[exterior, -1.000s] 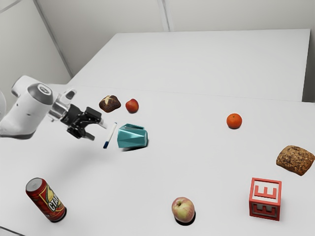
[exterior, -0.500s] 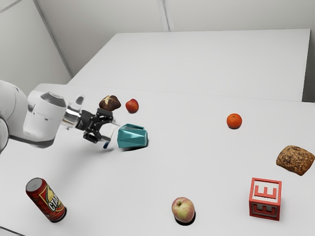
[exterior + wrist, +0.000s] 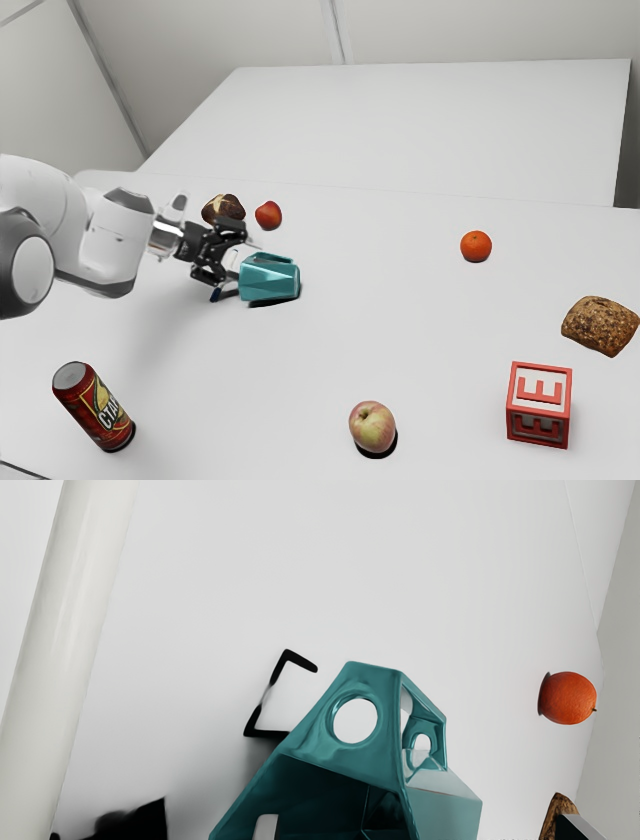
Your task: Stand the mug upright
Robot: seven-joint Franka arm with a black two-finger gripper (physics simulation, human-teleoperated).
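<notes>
The teal mug (image 3: 269, 279) lies on its side, its opening toward my gripper (image 3: 245, 268), which stands close to it. In the wrist view the mug (image 3: 350, 775) shows its dark opening and its handle with round holes. My open gripper (image 3: 420, 828) has one fingertip (image 3: 266, 827) in front of the opening and the other beyond the handle side; whether either touches the mug I cannot tell.
A white marker (image 3: 70, 630) with a blue end (image 3: 216, 295) is beside the gripper. Around are a dark bun (image 3: 222, 209), reddish fruit (image 3: 268, 215), orange (image 3: 476, 246), bread (image 3: 600, 325), letter block (image 3: 539, 404), apple (image 3: 372, 427) and can (image 3: 95, 406).
My gripper has moved toward the exterior view's right and slightly down, up to the mug's opening, and now covers part of the marker. The mug has not visibly moved.
</notes>
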